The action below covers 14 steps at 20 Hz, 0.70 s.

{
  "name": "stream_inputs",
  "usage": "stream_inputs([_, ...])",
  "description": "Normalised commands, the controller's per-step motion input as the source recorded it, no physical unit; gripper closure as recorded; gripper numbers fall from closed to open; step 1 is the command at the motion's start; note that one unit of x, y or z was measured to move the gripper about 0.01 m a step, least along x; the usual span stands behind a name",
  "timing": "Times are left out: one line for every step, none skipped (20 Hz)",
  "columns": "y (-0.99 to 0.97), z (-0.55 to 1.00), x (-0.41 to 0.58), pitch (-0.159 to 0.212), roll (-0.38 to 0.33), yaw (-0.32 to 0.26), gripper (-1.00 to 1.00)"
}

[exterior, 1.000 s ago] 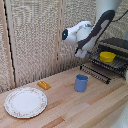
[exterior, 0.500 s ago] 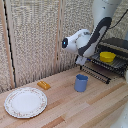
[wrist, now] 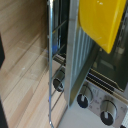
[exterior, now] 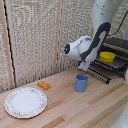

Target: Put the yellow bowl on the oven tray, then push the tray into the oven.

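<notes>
The yellow dish [exterior: 106, 56] sits on the baking sheet [exterior: 99, 74], a dark wire rack that sticks out of the oven [exterior: 120, 46] at the exterior view's right. My grabber [exterior: 85, 66] hangs at the rack's outer rim, just above the blue cup. Its fingers are too small and dark to read there. In the wrist view the yellow dish [wrist: 102, 22] fills one corner over the baking sheet [wrist: 50, 60], whose rail is close by, and the oven [wrist: 107, 107] shows its knobs. No finger shows clearly in that view.
A blue cup [exterior: 81, 82] stands on the wooden table right below the grabber. An orange block [exterior: 43, 85] lies further toward the exterior view's left, and a large white patterned plate [exterior: 25, 102] rests near the front left. A slatted wall runs behind.
The arm has come down steadily, bringing the grabber from above the rack to the level of its outer rim. The yellow dish has stayed on the rack.
</notes>
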Motion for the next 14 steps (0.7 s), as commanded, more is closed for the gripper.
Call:
stream_inputs([-0.35,0.00,-0.049,0.000,-0.055,0.027,-1.00])
stream_inputs([-0.41,0.00,-0.060,0.000,-0.038,0.016,-1.00])
stream_inputs([-0.45,0.00,-0.043,0.000,-0.024,0.012,-1.00])
stream_inputs([-0.43,0.00,-0.037,0.000,-0.011,0.017,-1.00])
stream_inputs([-0.39,0.00,-0.020,0.000,-0.002,0.016,-1.00])
stream_inputs([-0.35,0.00,0.000,0.013,0.000,0.015,-1.00])
stream_inputs([-0.32,0.00,0.000,0.036,0.000,0.022,-1.00])
stream_inputs([-0.29,0.00,0.000,0.055,0.000,0.029,-1.00])
stream_inputs([-0.28,0.00,0.000,0.068,0.000,0.034,-1.00])
stream_inputs([-0.29,0.00,0.000,0.068,0.000,0.032,-1.00])
stream_inputs([-0.29,0.00,0.000,0.074,0.000,0.032,-1.00])
stream_inputs([-0.27,0.00,0.000,0.079,0.000,0.034,-1.00])
stream_inputs([-0.27,0.00,0.000,0.076,0.019,0.055,-1.00])
stream_inputs([-0.25,0.00,0.000,0.068,0.025,0.061,1.00])
